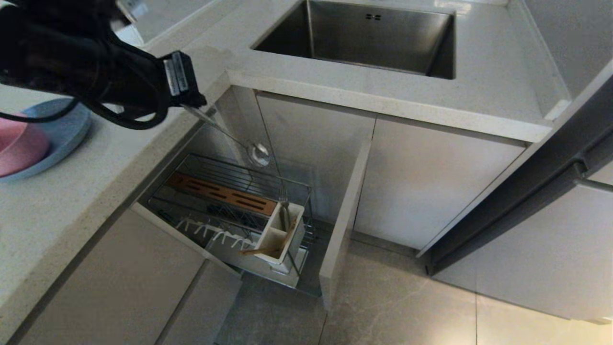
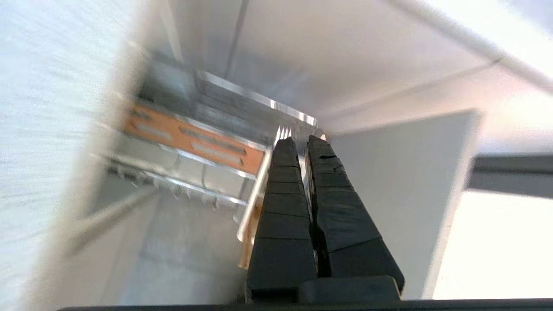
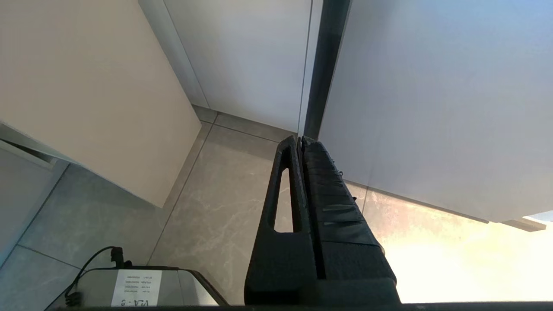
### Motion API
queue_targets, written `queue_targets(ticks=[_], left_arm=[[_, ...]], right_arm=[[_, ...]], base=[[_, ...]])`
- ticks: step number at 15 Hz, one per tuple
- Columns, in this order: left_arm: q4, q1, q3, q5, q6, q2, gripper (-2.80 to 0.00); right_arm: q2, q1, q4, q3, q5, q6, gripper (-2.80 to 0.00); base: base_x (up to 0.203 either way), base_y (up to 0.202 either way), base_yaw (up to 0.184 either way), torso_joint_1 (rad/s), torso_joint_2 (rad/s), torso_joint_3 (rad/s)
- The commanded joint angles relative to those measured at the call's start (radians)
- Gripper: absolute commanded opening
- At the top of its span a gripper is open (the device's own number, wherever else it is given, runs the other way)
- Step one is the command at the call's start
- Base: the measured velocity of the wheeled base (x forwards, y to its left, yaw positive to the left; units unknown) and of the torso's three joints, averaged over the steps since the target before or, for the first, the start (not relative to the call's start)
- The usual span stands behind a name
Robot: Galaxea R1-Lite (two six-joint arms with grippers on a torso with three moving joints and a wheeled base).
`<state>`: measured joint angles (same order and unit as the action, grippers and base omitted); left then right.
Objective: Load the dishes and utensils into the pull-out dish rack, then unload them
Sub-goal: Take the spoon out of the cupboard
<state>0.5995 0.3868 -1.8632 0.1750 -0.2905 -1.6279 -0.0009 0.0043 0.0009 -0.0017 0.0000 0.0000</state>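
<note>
My left gripper (image 1: 194, 99) hangs over the open pull-out dish rack (image 1: 225, 165), shut on the handle of the silver spoon (image 1: 258, 154), whose bowl slants down toward the rack. In the left wrist view the gripper (image 2: 302, 142) has its black fingers (image 2: 281, 194) pressed together to the right of the rack's brown wooden strip (image 2: 194, 142). The fork (image 1: 284, 211) stands in the white utensil box (image 1: 268, 239), tines up, and the chopsticks (image 1: 266, 249) lean in its nearer compartment. The pink bowl (image 1: 19, 146) sits on the blue plate (image 1: 67, 134) on the counter at the left. My right gripper (image 3: 300, 140) is shut on nothing, low over the floor.
The steel sink (image 1: 364, 38) is set in the counter at the back. The rack's beige front panel (image 1: 342, 215) stands out edge-on to the right of the basket. White prongs (image 1: 215, 235) line the rack's near side. Cabinet doors and tiled floor (image 1: 407, 297) lie to the right.
</note>
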Motion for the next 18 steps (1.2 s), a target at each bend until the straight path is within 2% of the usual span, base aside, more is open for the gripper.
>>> queue_targets(ticks=[1,6,10,12,16,18], left_arm=[[0.003,0.001,-0.004,0.008,0.007,0.095,-2.80],[-0.002,-0.024,-0.031,0.111,0.059,0.234,-2.80],[-0.018,-0.153,-0.066,0.157,0.079,0.289,-2.80],[-0.039,-0.244,-0.071,0.161,0.079,0.303,-2.80],[-0.073,-0.514,-0.058,0.156,0.051,0.308,-2.80],[-0.077,-0.625,-0.037,0.150,0.024,0.305,-2.80]], right_arm=[[0.001,0.000,-0.001,0.000,0.000,0.000,-2.80],[0.001,0.000,0.000,0.000,0.000,0.000,-2.80],[0.001,0.000,-0.001,0.000,0.000,0.000,-2.80],[0.001,0.000,-0.001,0.000,0.000,0.000,-2.80],[0.001,0.000,-0.001,0.000,0.000,0.000,-2.80],[0.001,0.000,0.000,0.000,0.000,0.000,-2.80]], base=[[0.000,0.000,0.000,0.000,0.00,0.000],[0.000,0.000,0.000,0.000,0.00,0.000],[0.000,0.000,0.000,0.000,0.00,0.000],[0.000,0.000,0.000,0.000,0.00,0.000],[0.000,0.000,0.000,0.000,0.00,0.000],[0.000,0.000,0.000,0.000,0.00,0.000]])
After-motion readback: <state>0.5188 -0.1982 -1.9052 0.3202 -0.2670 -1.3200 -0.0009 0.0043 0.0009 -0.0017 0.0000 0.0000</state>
